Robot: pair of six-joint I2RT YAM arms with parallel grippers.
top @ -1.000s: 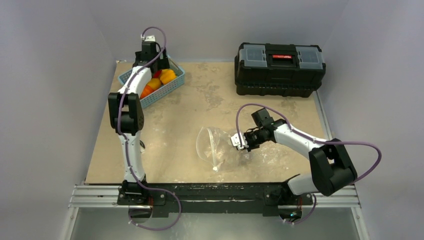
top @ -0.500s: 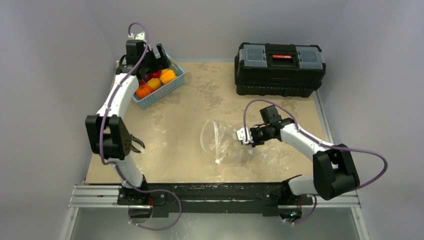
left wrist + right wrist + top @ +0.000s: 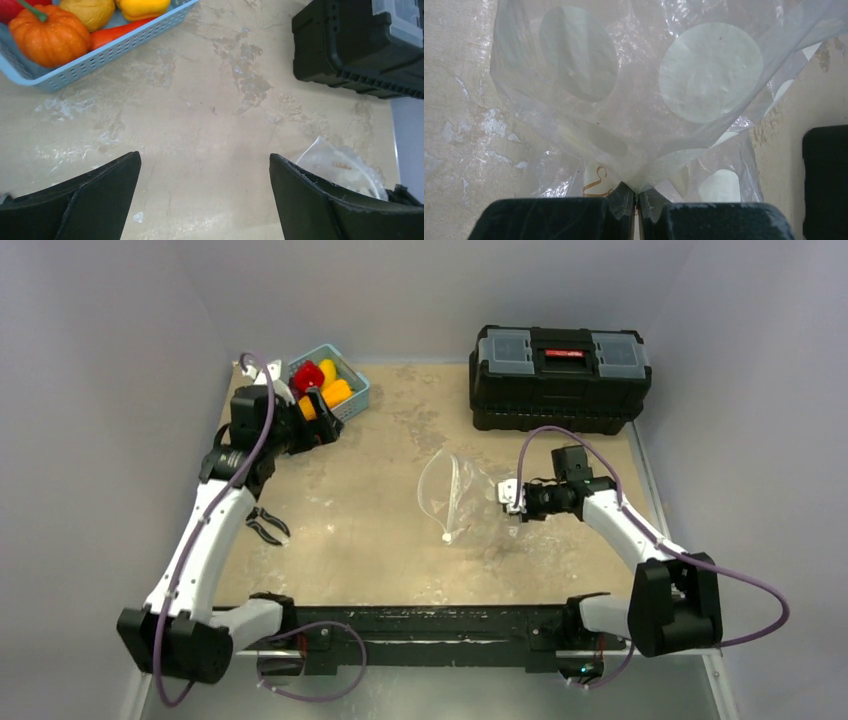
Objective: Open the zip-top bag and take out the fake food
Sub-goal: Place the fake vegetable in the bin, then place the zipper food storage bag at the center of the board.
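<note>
Removal step judged near complete: the fake food [image 3: 322, 385] lies in the blue basket [image 3: 357, 400] at eleven o'clock on the counter [image 3: 380, 540], left tool [image 3: 204, 167] spread wide just beside it, right tool [image 3: 636, 202] pinching the seemingly empty zip-top bag [image 3: 455, 495] right of centre; next calls for checking it and letting go.
</note>
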